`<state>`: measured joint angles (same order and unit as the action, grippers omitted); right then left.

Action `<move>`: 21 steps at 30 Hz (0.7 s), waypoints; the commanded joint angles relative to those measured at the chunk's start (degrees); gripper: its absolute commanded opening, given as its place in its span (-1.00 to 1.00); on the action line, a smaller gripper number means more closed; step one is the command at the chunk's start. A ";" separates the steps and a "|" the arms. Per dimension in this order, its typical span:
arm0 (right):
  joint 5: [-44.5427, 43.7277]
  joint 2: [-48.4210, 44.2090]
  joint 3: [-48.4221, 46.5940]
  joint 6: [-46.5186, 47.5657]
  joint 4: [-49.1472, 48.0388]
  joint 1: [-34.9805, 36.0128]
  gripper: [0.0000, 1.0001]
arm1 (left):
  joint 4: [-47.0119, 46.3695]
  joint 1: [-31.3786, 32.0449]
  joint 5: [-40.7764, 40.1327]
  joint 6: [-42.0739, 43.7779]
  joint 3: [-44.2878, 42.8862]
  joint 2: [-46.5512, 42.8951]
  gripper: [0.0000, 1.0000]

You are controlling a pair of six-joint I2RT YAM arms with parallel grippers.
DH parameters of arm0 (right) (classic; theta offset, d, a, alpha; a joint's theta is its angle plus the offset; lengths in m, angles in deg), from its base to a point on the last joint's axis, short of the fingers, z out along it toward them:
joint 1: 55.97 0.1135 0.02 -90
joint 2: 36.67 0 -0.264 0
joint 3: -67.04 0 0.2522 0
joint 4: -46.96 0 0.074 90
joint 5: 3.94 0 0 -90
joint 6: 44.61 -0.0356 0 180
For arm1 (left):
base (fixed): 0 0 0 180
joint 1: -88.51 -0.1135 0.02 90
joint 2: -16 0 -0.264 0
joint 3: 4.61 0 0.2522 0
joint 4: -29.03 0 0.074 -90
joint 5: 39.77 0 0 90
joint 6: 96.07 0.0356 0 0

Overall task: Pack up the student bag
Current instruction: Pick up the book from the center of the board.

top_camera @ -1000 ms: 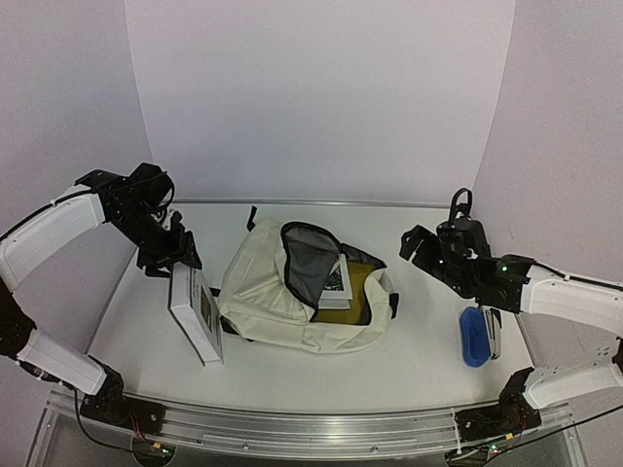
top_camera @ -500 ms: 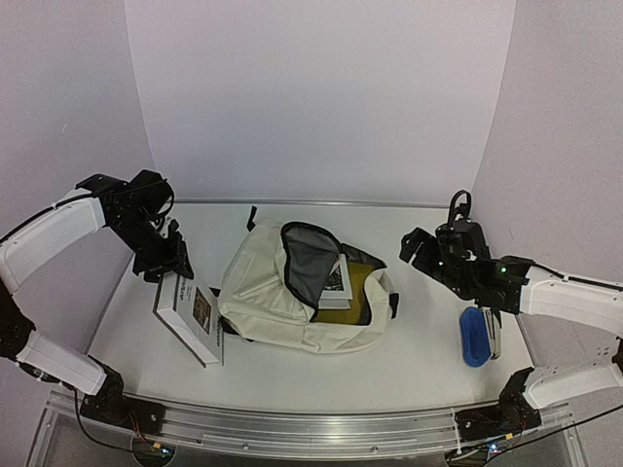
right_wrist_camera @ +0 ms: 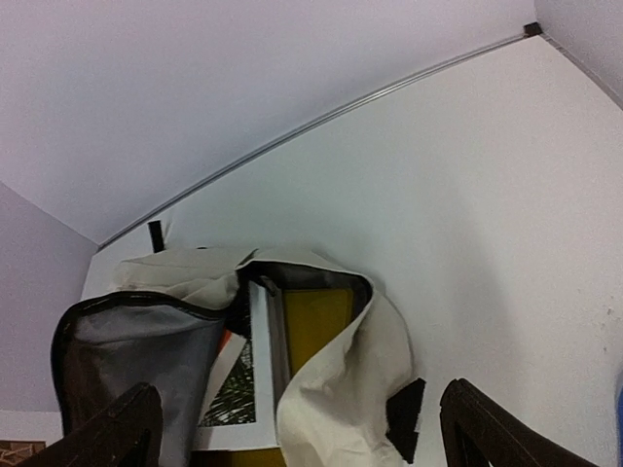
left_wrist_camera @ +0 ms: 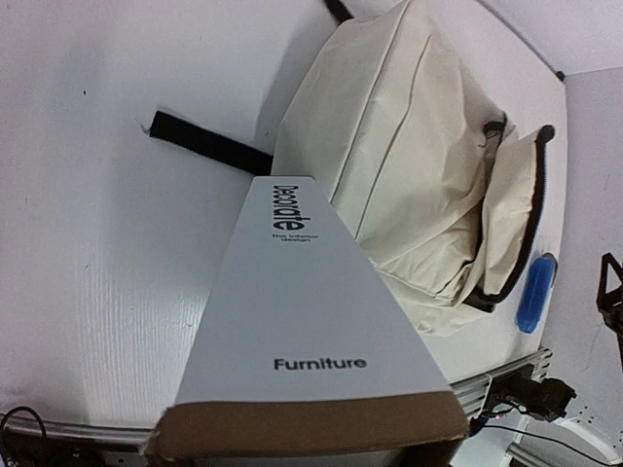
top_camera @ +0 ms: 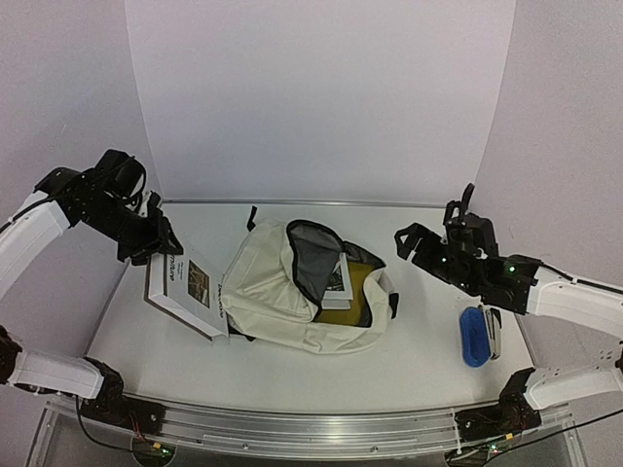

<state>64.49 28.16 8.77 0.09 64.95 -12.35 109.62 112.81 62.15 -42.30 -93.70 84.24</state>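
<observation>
The student bag (top_camera: 292, 302) lies on its side in the middle of the table (top_camera: 419, 365). Its mouth is open and faces the right edge. A yellow book (top_camera: 362, 284) and a picture book (top_camera: 337, 280) are already inside.

The left gripper (top_camera: 154, 243) is closed on one end of a white book (top_camera: 190, 292), close to the left edge. The other end of the book rests against the back of the bag. The right gripper (top_camera: 421, 249) hangs in the air to the right of the bag. Its two fingers (right_wrist_camera: 117, 428) are wide apart and hold nothing.

I think the job now is to get the white book into the bag. The book is on the wrong side, so it should go up and over the bag to reach the mouth. It is big, so it should slide in thin side first, next to the other books. The free gripper could hold the flap up.

A blue thing (top_camera: 474, 337) lies near the right edge. A black strap (left_wrist_camera: 204, 144) lies flat beside the bag. The table is white and smooth. Pale purple walls (top_camera: 321, 97) stand at the back and on both sides.
</observation>
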 commanded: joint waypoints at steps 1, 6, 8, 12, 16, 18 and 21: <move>18.50 -3.34 -3.16 6.40 -11.35 -0.20 0.97 | -10.01 -0.16 5.89 -1.69 -5.16 -4.55 -0.57; 36.43 -1.66 -5.63 7.47 -18.02 -0.17 0.97 | -18.70 -0.29 13.93 -0.85 -5.98 -6.78 -0.57; 40.94 -0.40 -6.63 7.20 -19.39 -0.20 0.97 | -20.99 -0.30 17.05 -0.19 -6.67 -7.03 -0.57; 48.23 3.43 -8.13 5.90 -23.04 -0.22 0.96 | -25.09 -0.36 23.34 0.49 -7.10 -6.95 -0.57; 54.13 6.78 -8.38 3.13 -28.13 -0.19 0.96 | -31.75 -0.35 30.01 -0.01 -5.86 -6.87 -0.56; 56.11 7.80 -8.35 2.11 -30.23 -0.13 0.97 | -36.07 -0.36 33.77 -1.08 -4.56 -6.80 -0.56; 58.70 9.15 -8.81 1.19 -32.17 -0.08 0.96 | -44.03 -0.39 40.03 -3.48 -2.59 -6.49 -0.57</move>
<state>116.18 36.36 2.27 3.30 40.25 -12.48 80.63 112.46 90.68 -42.87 -97.62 78.38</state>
